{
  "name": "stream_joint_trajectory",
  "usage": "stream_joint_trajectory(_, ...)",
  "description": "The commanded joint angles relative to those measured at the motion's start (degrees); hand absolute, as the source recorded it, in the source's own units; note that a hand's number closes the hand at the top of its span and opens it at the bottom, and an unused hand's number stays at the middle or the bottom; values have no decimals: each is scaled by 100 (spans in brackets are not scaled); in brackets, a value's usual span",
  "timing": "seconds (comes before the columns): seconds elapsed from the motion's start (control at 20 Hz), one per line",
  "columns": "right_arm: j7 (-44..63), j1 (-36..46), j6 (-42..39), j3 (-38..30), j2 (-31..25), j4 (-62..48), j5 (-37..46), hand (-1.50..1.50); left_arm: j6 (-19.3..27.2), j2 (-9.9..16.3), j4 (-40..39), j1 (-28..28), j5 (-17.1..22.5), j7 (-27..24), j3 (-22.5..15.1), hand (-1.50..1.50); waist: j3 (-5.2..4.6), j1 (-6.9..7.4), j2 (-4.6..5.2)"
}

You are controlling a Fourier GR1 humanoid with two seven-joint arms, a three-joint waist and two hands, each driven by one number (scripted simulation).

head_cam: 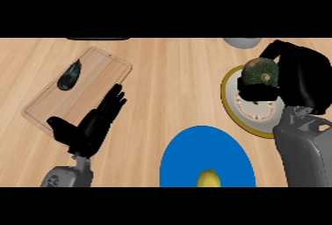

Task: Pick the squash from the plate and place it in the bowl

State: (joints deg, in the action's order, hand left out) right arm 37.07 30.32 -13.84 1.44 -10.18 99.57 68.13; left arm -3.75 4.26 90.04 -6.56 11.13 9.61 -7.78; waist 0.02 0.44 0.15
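A round green-brown squash [259,71] sits over the far part of a white plate with a yellow rim [225,96] at the right. My right hand [295,74] comes at it from the right, with its fingers curled round the top and near side of the squash. I cannot tell whether the squash is touching the plate or raised off it. A blue bowl [194,154] lies at the lower centre, left of the right forearm. My left hand [97,121] rests open at the lower left, fingers straight and pointing away from me.
A yellow fruit [209,179] lies in the bowl's near part. A wooden cutting board [97,74] lies at the left with a dark eggplant [70,75] on it, and the left hand overlaps its near edge. A grey object [243,41] shows at the top right edge.
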Motion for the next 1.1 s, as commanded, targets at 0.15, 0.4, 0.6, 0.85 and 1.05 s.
stream_joint_trajectory(0.15,-850,654,990,-554,-500,-2188,126,150,-178,27,-48,230,-37,-335,52,0,-2,32,3)
stream_joint_trajectory(0.4,-831,959,1015,-1040,-602,-3798,-30,150,53,-63,198,-95,-91,223,-52,0,3,97,21)
stream_joint_trajectory(0.6,-1197,1197,1962,-1483,-548,-4986,-275,-150,-40,-149,-299,-186,-138,-203,14,0,3,74,38)
stream_joint_trajectory(0.85,-2297,1171,2755,-1925,-387,-5412,-1021,-150,115,-137,441,-124,-92,400,-74,0,10,90,18)
stream_joint_trajectory(1.05,-2947,1224,3272,-2622,-153,-4744,-2069,-150,-212,70,27,-120,198,106,279,0,15,-18,0)
